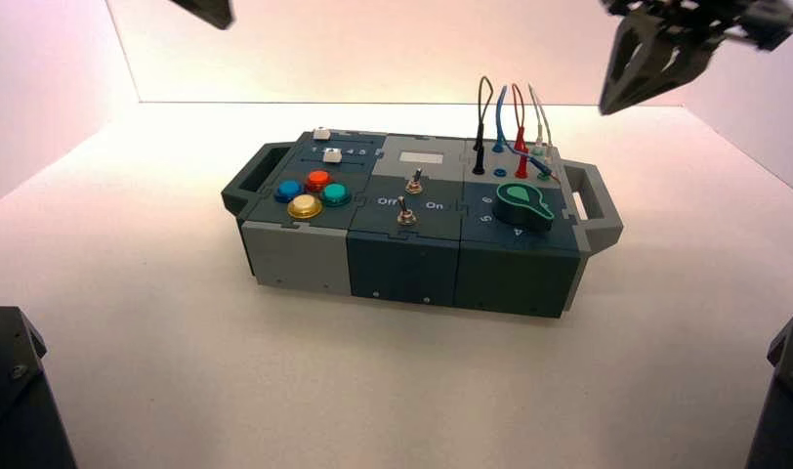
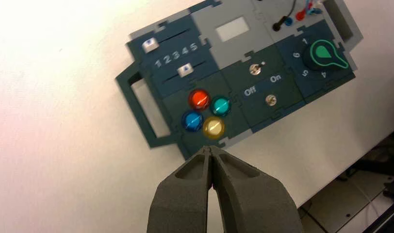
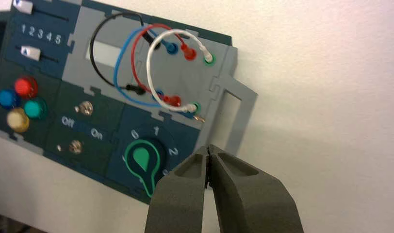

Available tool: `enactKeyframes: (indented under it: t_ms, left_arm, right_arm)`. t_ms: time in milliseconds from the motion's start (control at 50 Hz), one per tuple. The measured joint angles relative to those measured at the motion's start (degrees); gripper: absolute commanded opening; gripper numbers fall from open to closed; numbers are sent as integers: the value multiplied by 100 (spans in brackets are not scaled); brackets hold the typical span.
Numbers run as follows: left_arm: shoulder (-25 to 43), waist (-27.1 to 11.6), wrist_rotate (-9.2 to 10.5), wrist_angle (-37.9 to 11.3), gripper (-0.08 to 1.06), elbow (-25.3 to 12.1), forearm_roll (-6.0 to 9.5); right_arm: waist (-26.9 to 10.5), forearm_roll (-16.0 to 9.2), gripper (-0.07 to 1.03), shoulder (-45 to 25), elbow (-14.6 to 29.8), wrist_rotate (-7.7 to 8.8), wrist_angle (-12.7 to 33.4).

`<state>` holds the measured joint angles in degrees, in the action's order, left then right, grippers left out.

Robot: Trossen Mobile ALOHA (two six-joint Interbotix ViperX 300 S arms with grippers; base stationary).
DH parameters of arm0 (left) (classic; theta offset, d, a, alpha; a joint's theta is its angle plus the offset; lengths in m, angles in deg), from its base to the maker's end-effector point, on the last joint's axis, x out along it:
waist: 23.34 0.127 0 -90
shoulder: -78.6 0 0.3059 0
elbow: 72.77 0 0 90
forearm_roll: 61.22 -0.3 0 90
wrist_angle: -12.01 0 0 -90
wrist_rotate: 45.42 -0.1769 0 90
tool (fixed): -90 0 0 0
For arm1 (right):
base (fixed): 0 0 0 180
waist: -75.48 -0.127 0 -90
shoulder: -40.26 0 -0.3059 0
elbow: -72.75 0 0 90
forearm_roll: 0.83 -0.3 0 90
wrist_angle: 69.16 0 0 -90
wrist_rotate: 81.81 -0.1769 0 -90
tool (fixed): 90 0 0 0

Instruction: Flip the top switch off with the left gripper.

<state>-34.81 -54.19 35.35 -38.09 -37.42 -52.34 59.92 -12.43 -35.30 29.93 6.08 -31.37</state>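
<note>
The box (image 1: 412, 230) is sitting on the white table (image 1: 178, 371), with a handle sticking out at each end. Two arms are hanging high above it. The left gripper (image 2: 212, 151) is showing in the high view only as a dark tip at the far left; its own wrist view is showing the two fingers pressed together, tips touching, holding nothing, hovering over the near edge of the box by the buttons. The right gripper (image 3: 208, 149) is hanging at the far right, also closed with nothing between its fingers, over the knob end.

In the middle panel two small toggles are standing one behind the other. The top switch (image 1: 414, 182) is the farther one, just in front of a pale rectangular window (image 1: 421, 157); the other toggle (image 1: 405, 212) is sitting nearer, between the lettering "Off" and "On". Which way either lever is leaning I cannot tell.

On the left section four round buttons are clustering: blue (image 1: 288, 190), red (image 1: 317, 180), teal (image 1: 335, 193) and yellow (image 1: 305, 206). Behind them two white sliders are sitting beside the numbers 1 to 5. On the right a green knob (image 1: 522, 202) is sitting. The high view and the right wrist view are separating the wires: four loops, black, blue, red and white, plugged into sockets behind the knob.
</note>
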Motion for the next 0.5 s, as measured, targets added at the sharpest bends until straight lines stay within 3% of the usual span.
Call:
enactKeyframes:
  t_ms: [260, 500]
  left_arm:
    - [352, -97, -272, 185, -3, -220, 0]
    - [387, -105, -352, 167, -3, -352, 0]
  right_arm:
    - [0, -202, -2, -1028, 26, -9, -387]
    - [0, -220, -2, -1793, 26, -9, -642]
